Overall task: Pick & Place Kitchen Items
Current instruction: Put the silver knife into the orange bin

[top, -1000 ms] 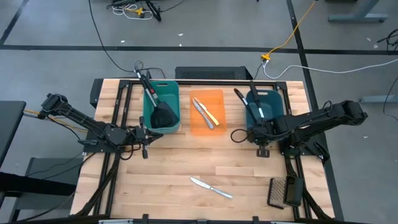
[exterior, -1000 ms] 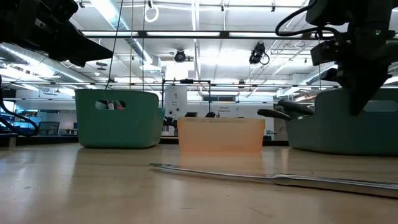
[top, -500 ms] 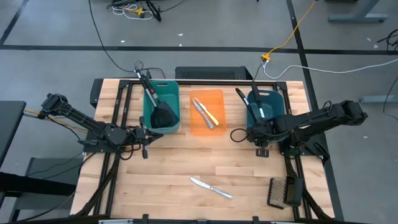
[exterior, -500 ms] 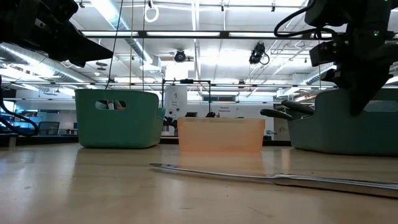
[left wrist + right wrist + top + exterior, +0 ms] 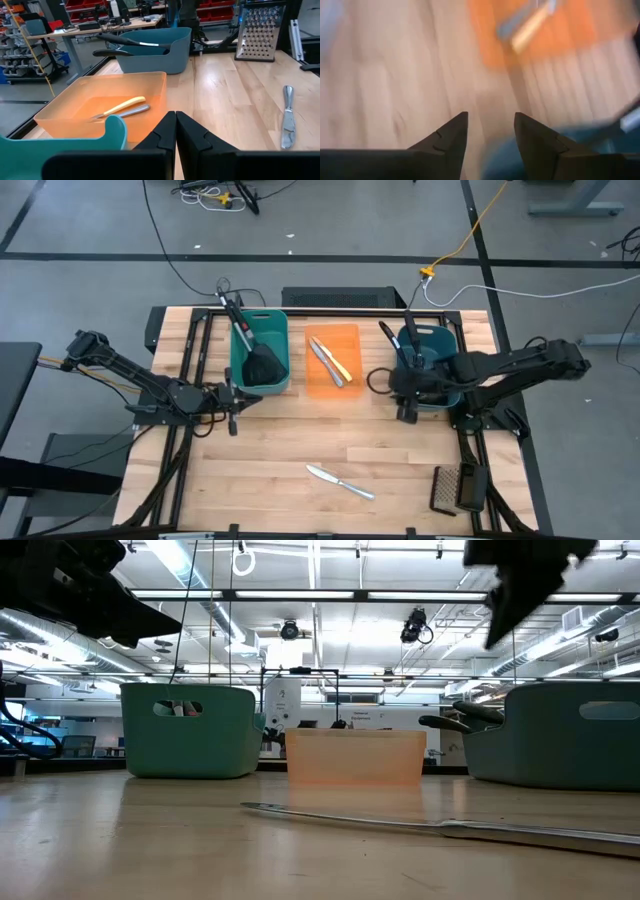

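The wooden table [image 5: 300, 450] stands on a grey floor [image 5: 90, 220] crossed by dark lines, with black cables [image 5: 165, 250] and a yellow cable [image 5: 470, 230] trailing over it and a black cabinet [image 5: 15, 415] at one side; overhead, long strip lights [image 5: 330, 595] run across an open ceiling hung with pipes and conduit. Behind the table the room holds workbenches [image 5: 95, 30], wire shelving [image 5: 35, 50] and red storage bins [image 5: 80, 4]; the light is bright, even and artificial.
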`<state>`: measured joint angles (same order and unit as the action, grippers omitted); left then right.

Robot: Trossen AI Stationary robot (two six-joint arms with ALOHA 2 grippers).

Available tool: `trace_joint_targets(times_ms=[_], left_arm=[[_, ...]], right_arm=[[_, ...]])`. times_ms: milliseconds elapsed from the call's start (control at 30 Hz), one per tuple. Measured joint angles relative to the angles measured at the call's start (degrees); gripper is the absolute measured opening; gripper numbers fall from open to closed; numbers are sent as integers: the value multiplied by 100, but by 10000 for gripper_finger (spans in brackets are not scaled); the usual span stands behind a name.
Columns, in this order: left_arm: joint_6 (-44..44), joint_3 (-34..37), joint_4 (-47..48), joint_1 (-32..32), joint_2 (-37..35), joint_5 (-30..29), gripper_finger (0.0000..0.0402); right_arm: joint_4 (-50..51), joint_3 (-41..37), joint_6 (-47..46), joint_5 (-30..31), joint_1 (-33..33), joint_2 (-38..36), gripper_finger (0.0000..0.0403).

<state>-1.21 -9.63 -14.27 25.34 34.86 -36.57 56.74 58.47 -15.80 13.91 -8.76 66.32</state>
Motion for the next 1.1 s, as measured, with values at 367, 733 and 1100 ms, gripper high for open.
trace_joint_targets(times_ms=[367, 733, 1100], left_arm=[[-19, 0, -17, 0, -1, 19, 16], [104, 0, -299, 0, 1, 297, 16], [113, -182, -454, 366, 258, 243, 6]], right_arm=[[-1869, 285, -590, 874, -1788, 291, 145], [-3288, 285, -1626, 1653, -3060, 2277, 104], [-4023, 280, -572, 2714, -3422, 2442, 6]])
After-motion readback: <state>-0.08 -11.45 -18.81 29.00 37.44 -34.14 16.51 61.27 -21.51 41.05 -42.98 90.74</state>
